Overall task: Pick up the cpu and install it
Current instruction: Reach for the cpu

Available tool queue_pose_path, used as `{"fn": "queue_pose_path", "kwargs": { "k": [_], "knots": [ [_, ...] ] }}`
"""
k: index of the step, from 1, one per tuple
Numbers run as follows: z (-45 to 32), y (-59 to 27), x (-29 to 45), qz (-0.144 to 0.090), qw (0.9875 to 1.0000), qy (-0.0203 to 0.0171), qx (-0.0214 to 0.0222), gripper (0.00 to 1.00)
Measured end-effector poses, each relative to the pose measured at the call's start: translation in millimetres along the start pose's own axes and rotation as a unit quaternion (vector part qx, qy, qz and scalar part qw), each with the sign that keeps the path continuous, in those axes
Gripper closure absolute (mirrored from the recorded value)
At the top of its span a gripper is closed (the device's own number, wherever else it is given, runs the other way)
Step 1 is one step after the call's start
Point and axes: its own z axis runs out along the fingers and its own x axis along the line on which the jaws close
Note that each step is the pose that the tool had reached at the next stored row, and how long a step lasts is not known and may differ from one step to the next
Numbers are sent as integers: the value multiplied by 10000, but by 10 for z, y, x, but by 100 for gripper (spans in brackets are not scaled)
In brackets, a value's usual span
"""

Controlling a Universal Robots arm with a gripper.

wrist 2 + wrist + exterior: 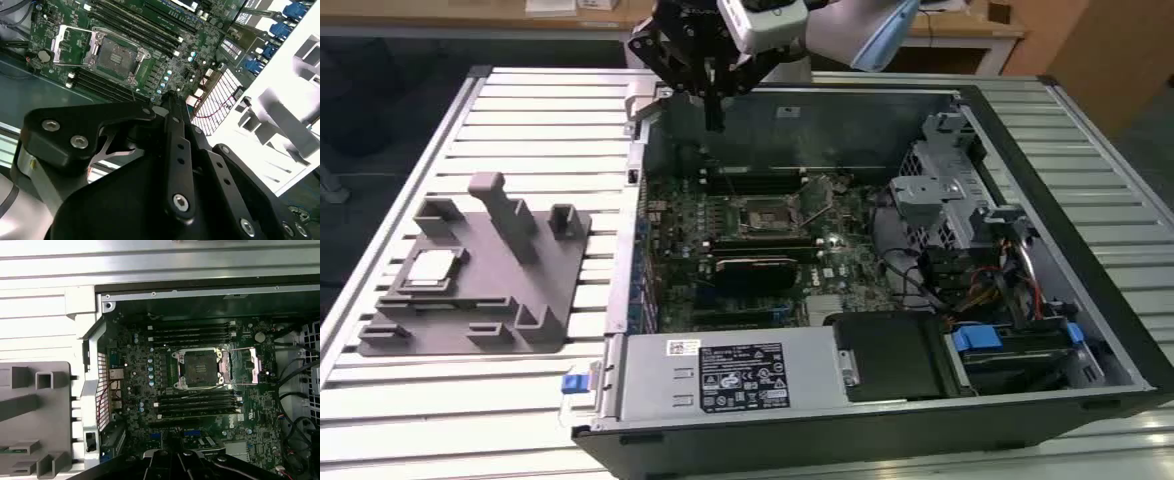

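With the claw (pixel 715 120) clenched empty above the case's (pixel 854 92) far edge, the cpu (pixel 430 268) could be gripped askew and the open socket's (pixel 758 215) pins bent.

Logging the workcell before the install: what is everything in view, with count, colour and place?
table: one, pale slatted metal, under everything.
computer case: one, black, open, on the table.
motherboard: one, green, inside the case.
socket: one, open, empty, on the motherboard.
power supply: one, silver, inside the case.
fixture plate: one, grey, on the exterior view's left of the case.
cpu: one, silver-grey, on the fixture plate.
gripper: one, black, shut, empty, above the case's far edge.
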Motion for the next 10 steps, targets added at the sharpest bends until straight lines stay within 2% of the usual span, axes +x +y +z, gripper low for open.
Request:
{"fn": "queue_pose_path", "kwargs": {
  "k": [10],
  "knots": [
    [-1,-1,11,1,10000,0,1,89]
  ]
}}
